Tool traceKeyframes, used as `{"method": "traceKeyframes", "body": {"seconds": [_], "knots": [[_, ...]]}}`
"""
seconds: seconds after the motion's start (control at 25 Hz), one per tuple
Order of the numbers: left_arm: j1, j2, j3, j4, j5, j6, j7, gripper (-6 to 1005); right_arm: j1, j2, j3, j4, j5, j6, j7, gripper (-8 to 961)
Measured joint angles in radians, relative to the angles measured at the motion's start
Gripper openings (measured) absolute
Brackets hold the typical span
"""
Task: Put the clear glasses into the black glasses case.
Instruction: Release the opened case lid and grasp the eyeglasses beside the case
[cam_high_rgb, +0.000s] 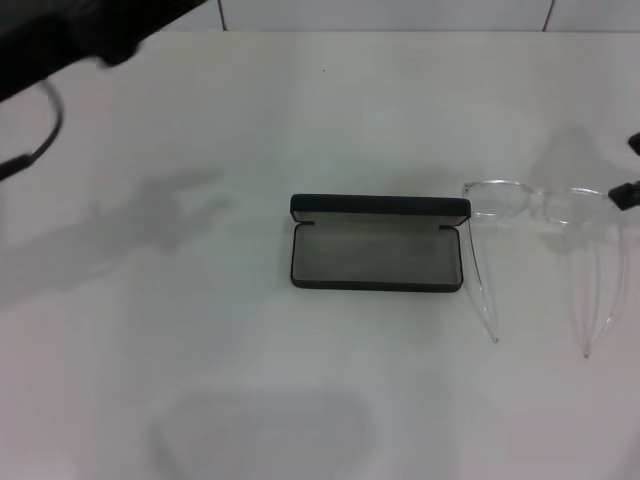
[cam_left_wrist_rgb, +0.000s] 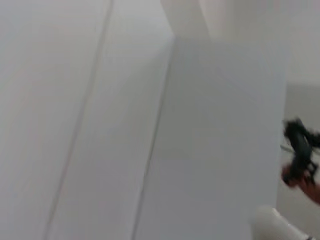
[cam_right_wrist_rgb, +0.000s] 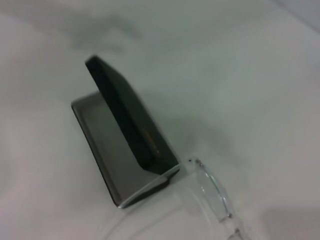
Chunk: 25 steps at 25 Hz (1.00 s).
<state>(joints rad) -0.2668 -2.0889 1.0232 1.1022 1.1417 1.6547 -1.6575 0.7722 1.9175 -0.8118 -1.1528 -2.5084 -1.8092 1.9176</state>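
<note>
The black glasses case (cam_high_rgb: 377, 262) lies open in the middle of the white table, its lid (cam_high_rgb: 380, 207) standing up at the far side and its grey lining bare. The right wrist view shows the case (cam_right_wrist_rgb: 125, 132) with its lid raised. The clear glasses (cam_high_rgb: 540, 203) lie just right of the case, lenses at the far side, both thin arms unfolded and pointing toward the table's front. One lens (cam_right_wrist_rgb: 212, 187) also shows in the right wrist view. My right gripper (cam_high_rgb: 630, 170) peeks in at the right edge, two dark tips apart beside the glasses' right end. My left arm (cam_high_rgb: 60, 40) hangs high at the far left.
The white table (cam_high_rgb: 200, 380) stretches bare around the case, with the arms' shadows on it. A white wall and a small dark device (cam_left_wrist_rgb: 300, 155) fill the left wrist view.
</note>
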Motion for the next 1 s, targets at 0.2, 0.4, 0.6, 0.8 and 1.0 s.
{"method": "traceKeyframes", "body": {"seconds": [0.2,0.4,0.6,0.8,1.0], "knots": [[-0.003,0.011,-0.097,-0.235,-0.024,0.148,0.135,457,0.081,0.033,-0.110,0.002,-0.130,0.039,0.064,838],[0.011,0.019,-0.098,-0.328,-0.016,0.206,0.208,450,0.118,0.074,-0.203,0.062,-0.200,0.144,0.071,838],[0.028,0.008,-0.099,-0.362,-0.016,0.230,0.251,421,0.107,0.101,-0.357,0.104,-0.192,0.291,0.060,837],[0.035,0.004,-0.097,-0.389,-0.017,0.237,0.256,395,0.131,0.103,-0.402,0.180,-0.182,0.365,0.060,830],[0.023,0.005,-0.101,-0.457,-0.017,0.240,0.282,394,0.143,0.104,-0.419,0.229,-0.182,0.407,0.057,796]]}}
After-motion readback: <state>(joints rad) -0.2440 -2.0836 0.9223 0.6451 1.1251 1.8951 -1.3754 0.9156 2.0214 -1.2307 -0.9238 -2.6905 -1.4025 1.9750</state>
